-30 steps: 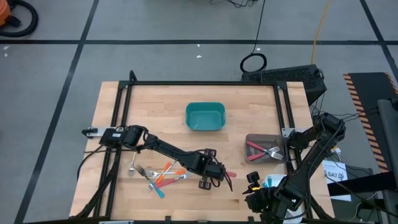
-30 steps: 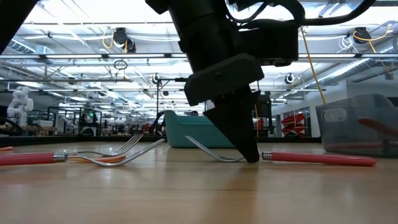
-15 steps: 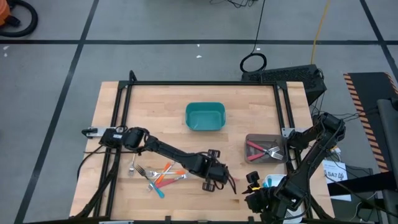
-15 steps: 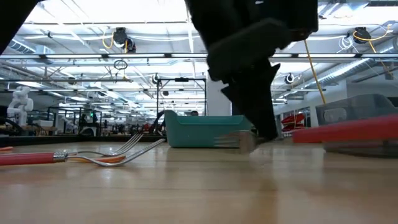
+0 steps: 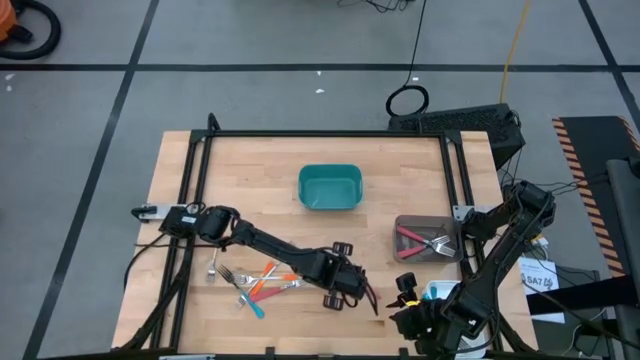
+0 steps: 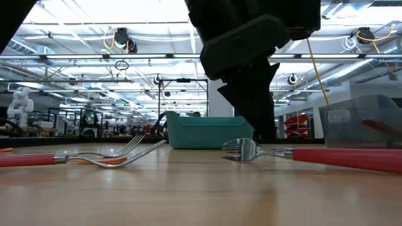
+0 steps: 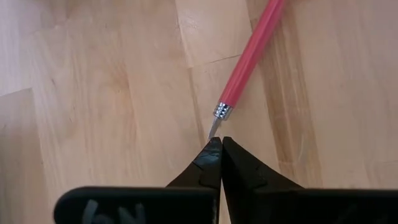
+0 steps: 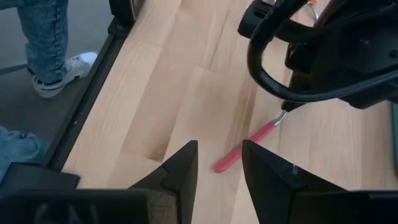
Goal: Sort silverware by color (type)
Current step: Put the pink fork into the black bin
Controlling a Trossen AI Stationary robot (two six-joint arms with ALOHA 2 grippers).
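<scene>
I'm holding the left claw low over the worktop, its fingers shut and empty just above a red-handled fork. The other forks are lying in a loose pile near it. The right claw is waiting, spread, at the worktop's near right edge.

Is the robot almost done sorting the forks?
Not yet. Done: a couple of red forks lie in the gray tray. In hand: nothing; the left hand, shut, is just above a red fork near the table's front. The right hand waits open at the table's edge. Left: a pile of forks on the table, and the teal bin looks empty.
</scene>
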